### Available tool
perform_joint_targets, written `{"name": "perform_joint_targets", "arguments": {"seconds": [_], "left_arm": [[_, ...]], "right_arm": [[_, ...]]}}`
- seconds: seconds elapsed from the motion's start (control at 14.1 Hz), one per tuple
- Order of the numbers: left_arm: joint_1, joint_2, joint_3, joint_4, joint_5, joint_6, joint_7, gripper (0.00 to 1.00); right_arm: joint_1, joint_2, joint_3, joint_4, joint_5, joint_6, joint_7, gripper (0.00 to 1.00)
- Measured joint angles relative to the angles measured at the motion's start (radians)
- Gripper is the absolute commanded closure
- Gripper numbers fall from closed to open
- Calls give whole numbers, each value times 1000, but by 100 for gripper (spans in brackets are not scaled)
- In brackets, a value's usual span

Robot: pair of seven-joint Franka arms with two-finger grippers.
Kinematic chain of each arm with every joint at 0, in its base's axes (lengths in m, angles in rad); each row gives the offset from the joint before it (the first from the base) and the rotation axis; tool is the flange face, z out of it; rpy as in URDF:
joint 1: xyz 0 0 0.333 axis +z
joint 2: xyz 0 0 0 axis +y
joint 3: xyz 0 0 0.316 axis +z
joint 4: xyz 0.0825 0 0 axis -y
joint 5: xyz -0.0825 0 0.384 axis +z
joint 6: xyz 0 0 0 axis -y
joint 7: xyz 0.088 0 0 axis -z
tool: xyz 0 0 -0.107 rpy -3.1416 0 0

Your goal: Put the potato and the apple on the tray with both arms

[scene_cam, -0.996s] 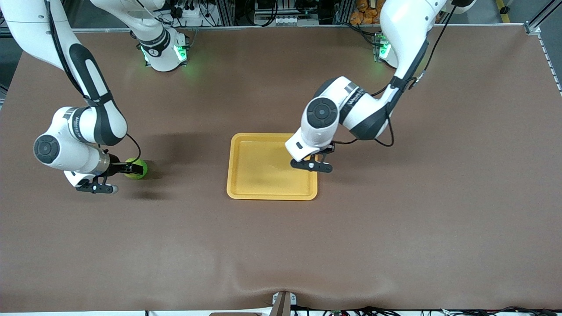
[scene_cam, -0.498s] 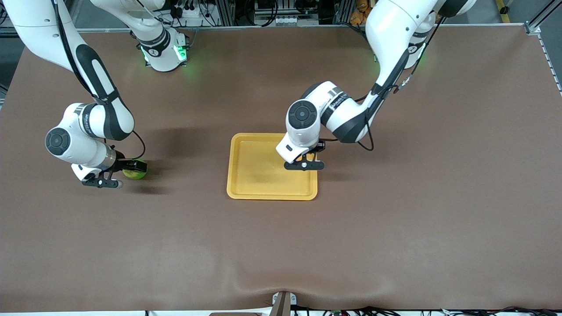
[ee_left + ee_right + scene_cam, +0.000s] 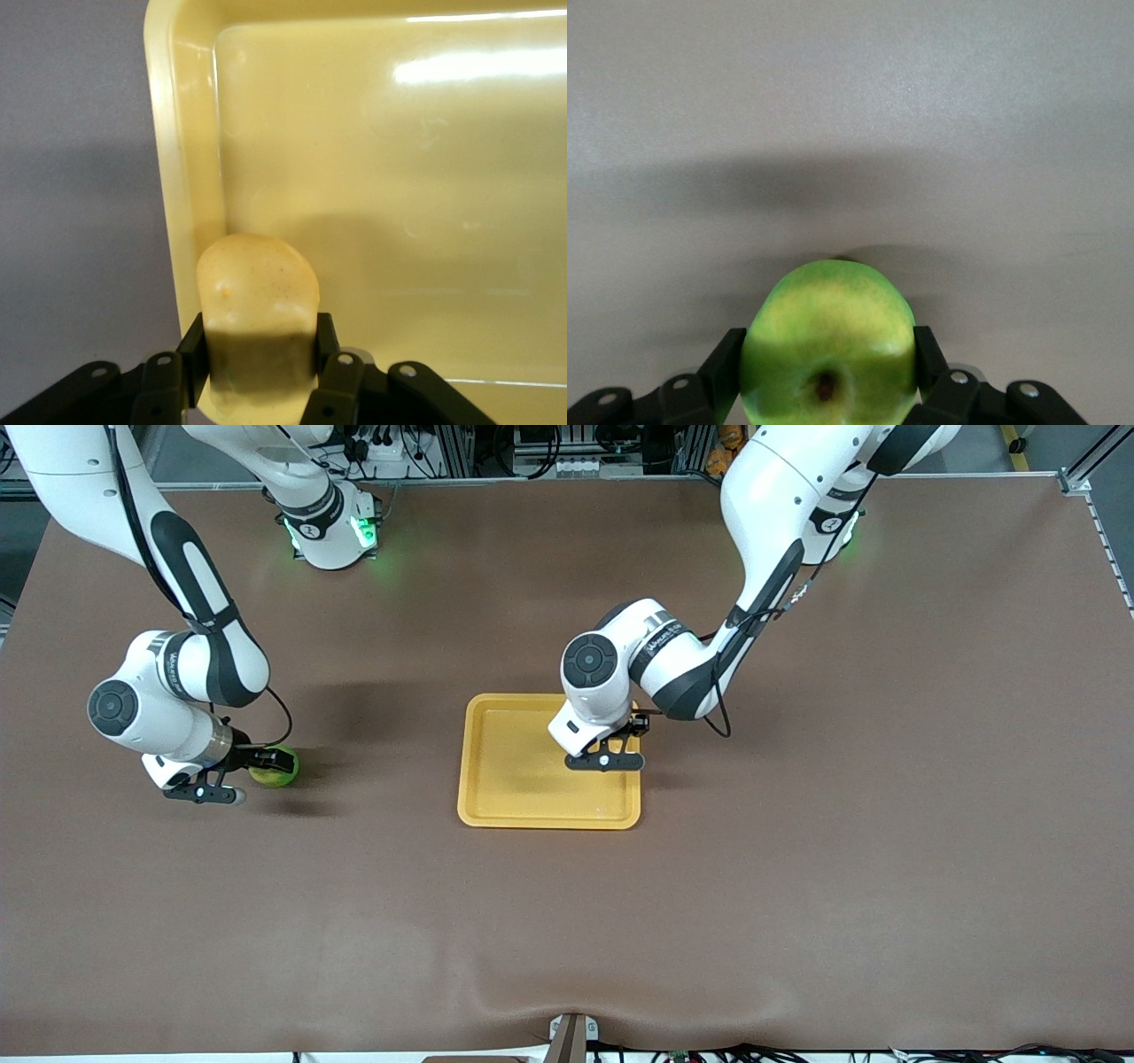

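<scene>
the left arm reaches from its base down toward the middle of the surface, elbow bent, wrist turned down; the left claw (image 3: 257, 372) has its fingers (image 3: 330, 367) pressed on something it holds. the right arm bends low at its own end, and the right claw (image 3: 828, 372) is likewise clamped.

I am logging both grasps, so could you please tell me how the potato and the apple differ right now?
The potato is oblong and pale yellow; the apple is round and green with a brown dimple. The potato is held by the left end effector over the tray; the apple is in the right end effector, low over the bare table toward the right arm's end. Both are clamped between two black fingers.
</scene>
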Motion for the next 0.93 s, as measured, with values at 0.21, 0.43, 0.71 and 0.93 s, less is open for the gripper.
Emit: {"name": "perform_joint_targets", "arguments": {"seconds": [0.21,0.43,0.71,0.93], "left_arm": [[-11,17,0,0,32,13,0,100],[-19,34,0,1,37,32,0,97],[-19,52,2,1,75,44,0,81],[-20,52,2,2,78,44,0,31]], "right_arm": [[3,-33,7,33,2,-84,-96,100],[5,-56,23,74,3,-165,-138,100],[7,-65,60,88,3,-168,-255,100],[8,-76,123,89,5,-167,-334,100]]}}
